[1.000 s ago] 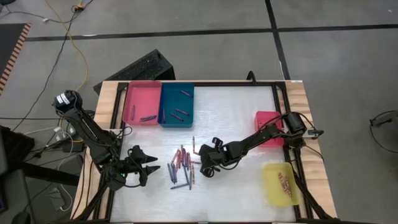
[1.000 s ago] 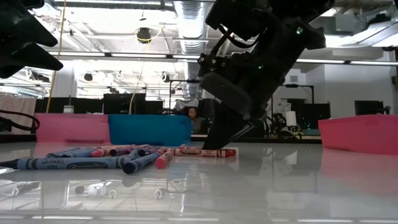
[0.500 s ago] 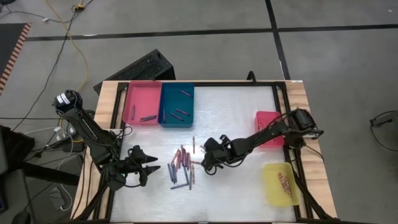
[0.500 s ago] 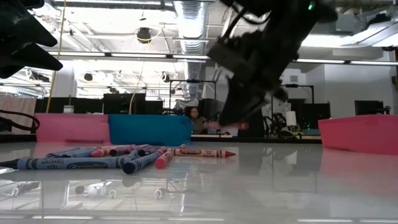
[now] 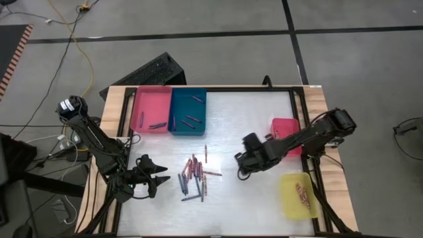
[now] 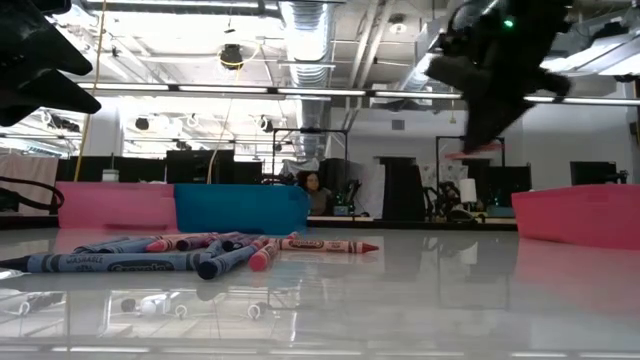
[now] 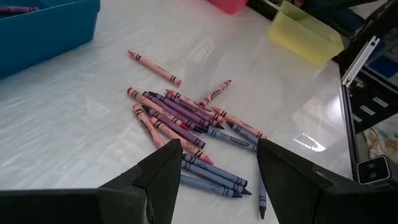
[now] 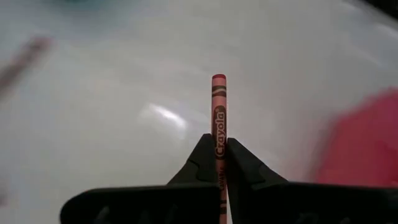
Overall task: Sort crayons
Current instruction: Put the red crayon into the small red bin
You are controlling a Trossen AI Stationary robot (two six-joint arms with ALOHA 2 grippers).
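Right wrist view — red crayon point(image 8: 219, 118) pinched between right pincer point(image 8: 218, 163) fingertips.

Pink tray point(image 5: 149, 109) touching blue tray point(image 5: 188, 111); red tray point(image 5: 284, 127), yellow tray point(image 5: 296, 195) opposite.

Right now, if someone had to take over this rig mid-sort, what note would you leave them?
Right gripper: jaws shut on a red crayon, lifted above the table between the pile and the red tray.
Left gripper: jaws open, waiting beside the pile, holding nothing.
Done: a few crayons already lie in the pink tray, blue tray and yellow tray.
Left: drop the held crayon in its tray, then clear the loose pile of crayons mid-table.
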